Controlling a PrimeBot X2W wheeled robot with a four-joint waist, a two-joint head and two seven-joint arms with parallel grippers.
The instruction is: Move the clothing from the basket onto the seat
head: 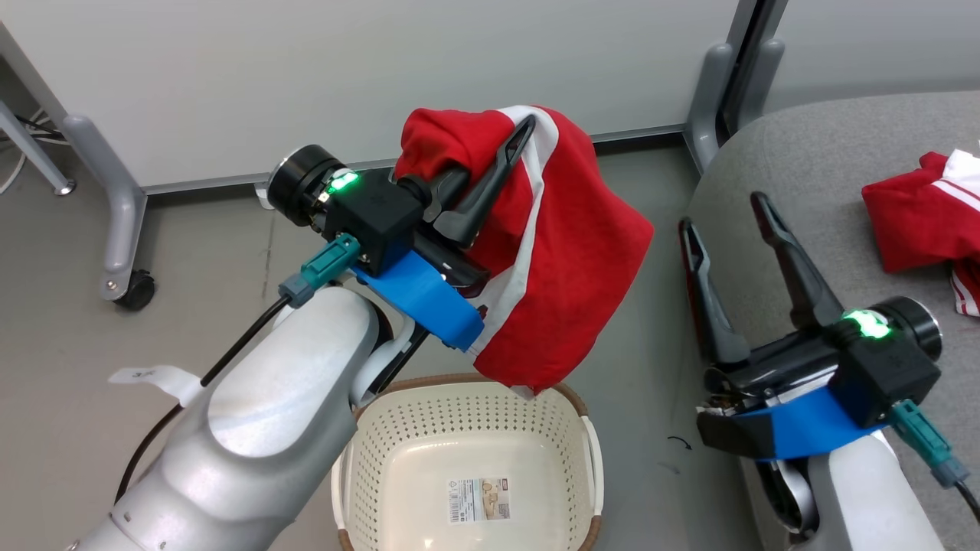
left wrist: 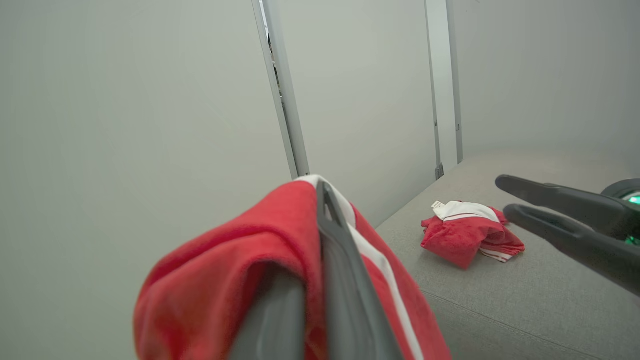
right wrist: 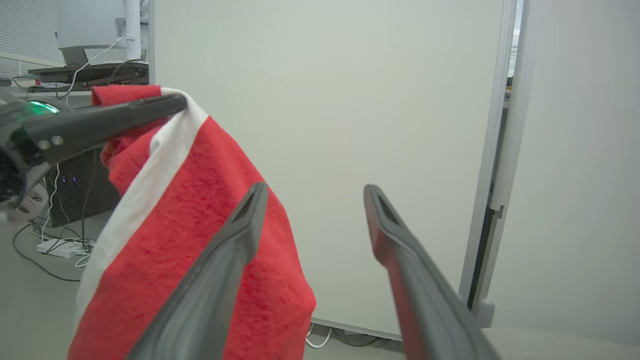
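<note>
Left gripper was clamped shut on a bright red soft fabric garment with a broad white stripe. One dark finger lay on top of the cloth, the other was buried under it. The garment was in the air, draped over the fingers and hanging down above the far side of the cream-white perforated plastic laundry basket with a brown woven-look rim. In the head view its lowest fold overlapped that rim; couldn't tell if it touched. A paper label sticker showed on the basket's bottom.

Right gripper had its fingers spread wide and held nothing. It hovered at the near edge of the large grey fabric-upholstered sofa seat, just beside the hanging garment but not touching it.

A second red fabric garment with white stripes and trim lay crumpled on the seat, well apart from the basket. The basket stood on the grey floor between the two arms, with a white partition panel behind.
</note>
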